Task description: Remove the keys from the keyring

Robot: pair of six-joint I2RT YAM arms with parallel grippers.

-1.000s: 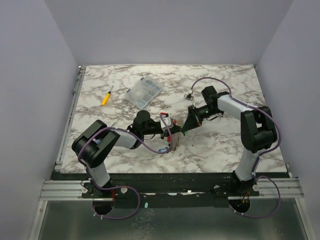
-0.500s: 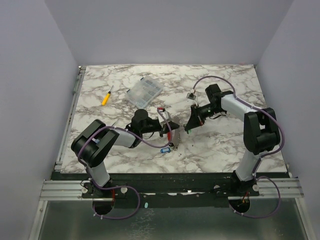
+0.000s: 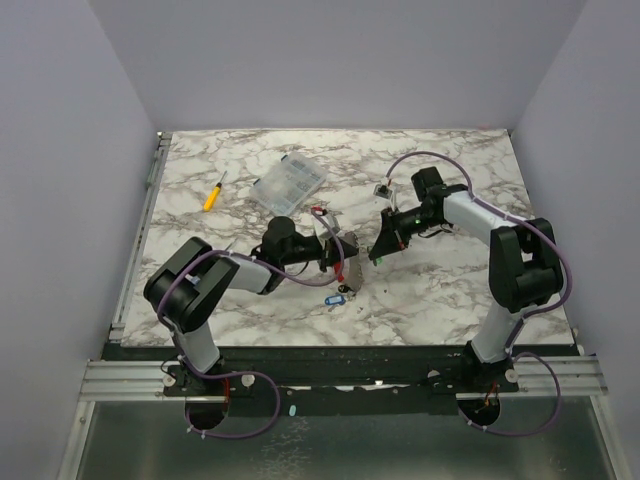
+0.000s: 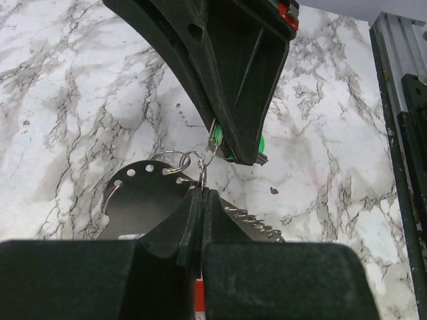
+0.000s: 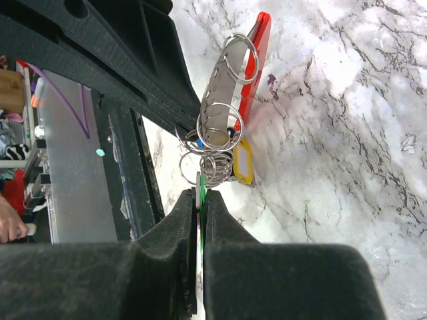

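Left hand pinches the keyring, right hand clamps the green key; likely next: work it off, away from the left hand

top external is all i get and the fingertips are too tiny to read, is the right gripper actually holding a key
Observer: Yes. The right wrist view shows the right gripper shut on the green key tag, which links into the keyring.
Operator: and the left one
Observer: The left wrist view shows the left gripper shut, apparently pinching one thin ring of that bunch.
Operator: any other keys on it
Observer: A yellow tag hangs on the rings next to the red fob.
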